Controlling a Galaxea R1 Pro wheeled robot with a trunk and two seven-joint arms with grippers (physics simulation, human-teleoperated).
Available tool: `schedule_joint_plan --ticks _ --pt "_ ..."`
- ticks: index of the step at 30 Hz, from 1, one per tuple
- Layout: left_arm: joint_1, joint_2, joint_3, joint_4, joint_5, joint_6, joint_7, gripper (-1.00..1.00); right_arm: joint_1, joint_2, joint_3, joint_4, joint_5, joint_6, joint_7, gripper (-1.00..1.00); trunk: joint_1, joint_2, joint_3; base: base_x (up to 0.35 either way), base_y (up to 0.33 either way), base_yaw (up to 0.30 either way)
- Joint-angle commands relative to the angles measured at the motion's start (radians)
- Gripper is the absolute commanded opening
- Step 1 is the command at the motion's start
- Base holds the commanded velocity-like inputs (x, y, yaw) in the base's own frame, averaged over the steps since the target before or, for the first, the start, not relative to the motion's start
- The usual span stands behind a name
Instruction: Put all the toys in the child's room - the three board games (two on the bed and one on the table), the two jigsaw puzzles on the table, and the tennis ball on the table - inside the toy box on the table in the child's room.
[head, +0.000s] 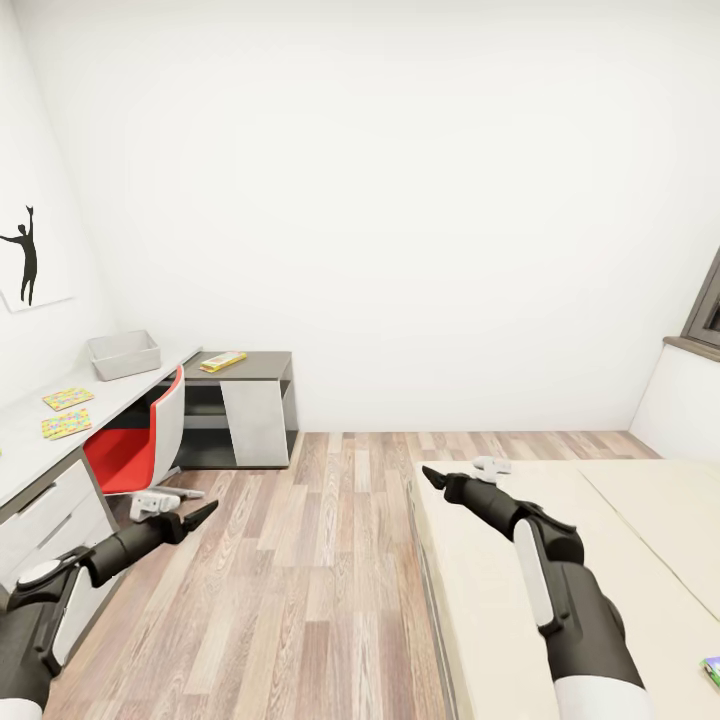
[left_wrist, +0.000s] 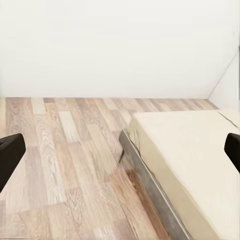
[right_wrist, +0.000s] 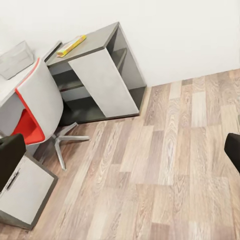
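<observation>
**Head view.** Your left gripper (head: 196, 517) hangs over the wood-plank floor (head: 320, 580) at 8 o'clock. Your right gripper (head: 436, 478) sits over the far left corner of the wide beige-mattress bed (head: 620, 560) at 4 o'clock. Neither carries anything, and whether the fingers are parted cannot be told here. The light grey open plastic toy box (head: 124, 354) stands on the long speckled-top table (head: 25, 440) at 9 o'clock, with two bright multicoloured jigsaw puzzles (head: 67, 410) nearer you. A flat yellow-faced box, likely a board game (head: 222, 361), lies on the dark wing. Choose one target and turn the base squarely toward it before reaching. The red and white swivel chair (head: 135, 440) crowds the table edge. A green-edged item (head: 712, 670) at 4 o'clock is cut off, so its identity is uncertain.

**Left wrist view.** Fingertips (left_wrist: 9, 156) stand well apart, empty, facing the bed corner.

**Right wrist view.** Fingertips (right_wrist: 10, 161) are likewise spread, empty. The toy box is cropped at the frame edge.
</observation>
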Motion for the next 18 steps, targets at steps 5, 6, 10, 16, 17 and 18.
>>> schedule_joint_plan --ticks 5,6,10,16,17,18 --pt "0.003 -0.004 0.002 0.004 0.003 0.011 -0.004 1.00 0.004 0.020 -0.003 -0.024 -0.010 0.008 0.000 1.00 0.001 -0.001 -0.001 0.000 0.000 0.000" --pt "0.004 -0.004 0.002 0.005 0.002 0.011 -0.004 1.00 0.004 0.020 -0.003 -0.024 -0.010 0.008 0.000 1.00 0.001 -0.001 -0.001 0.000 0.000 0.000" --pt "0.004 -0.004 0.002 0.006 0.002 0.011 -0.004 1.00 0.005 0.021 -0.003 -0.024 -0.010 0.008 0.000 1.00 0.001 -0.001 -0.001 0.000 0.000 0.000" --pt "0.005 -0.004 0.003 0.011 0.004 0.013 0.000 1.00 0.005 0.021 -0.003 -0.022 -0.009 0.008 -0.002 1.00 0.001 -0.001 -0.001 0.000 0.000 0.000" --pt "0.005 -0.005 0.003 0.012 0.005 0.015 0.003 1.00 0.005 0.022 -0.003 -0.018 -0.009 0.008 -0.002 1.00 0.001 -0.001 -0.001 0.000 0.000 0.000" --pt "0.005 -0.005 0.002 0.013 0.005 0.015 0.004 1.00 0.005 0.021 -0.003 -0.015 -0.009 0.008 -0.002 1.00 0.001 -0.001 -0.001 0.000 0.000 0.000"
